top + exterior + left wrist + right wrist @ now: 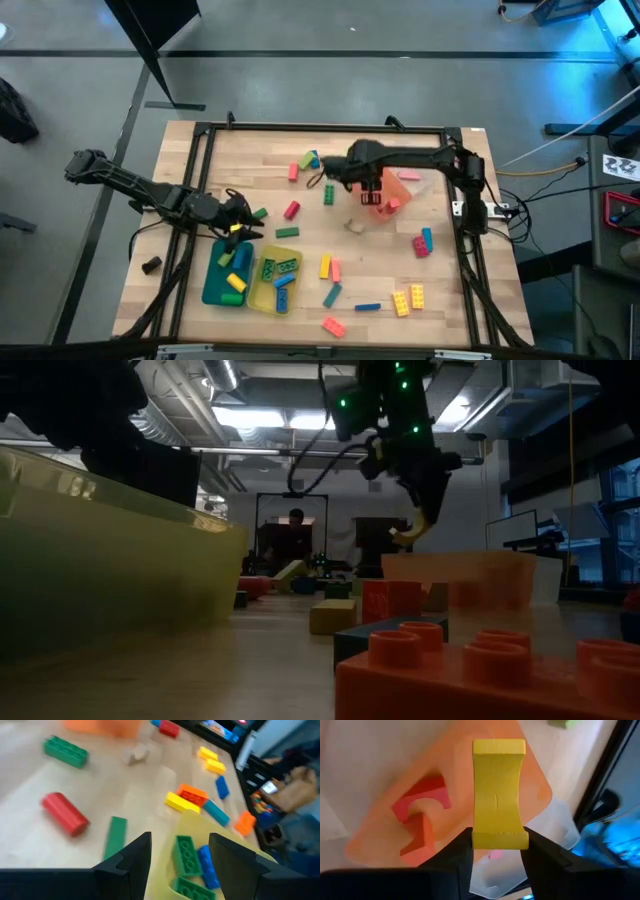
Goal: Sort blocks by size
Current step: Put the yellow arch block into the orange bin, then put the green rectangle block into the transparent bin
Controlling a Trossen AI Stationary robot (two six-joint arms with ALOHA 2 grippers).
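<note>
Right gripper hung over the orange tray, jaws clenched on a yellow arched block gripped at one end, the rest sticking out ahead over the tray. The tray already held two red arched blocks, sitting toward one side, so I judged the step as dropping the arch in with its like. To do it well: centre over the bare part of the tray floor, come down until the block is inside the walls, then let go; from a height it could bounce off the red pieces or the rim. Left gripper hung raised at about 8 o'clock on the desk, jaws released and empty, over the edge of the yellow tray, which held green and blue blocks. The teal tray was just beside it. Loose blocks lay scattered: a red one and two green ones near the left arm, pink and blue at 3 o'clock, yellow and orange around 5 o'clock. A clear tray touched the orange one on its far side; that was the only nearby spot for a mis-drop. A person stood well beyond the desk, not in the way.
</note>
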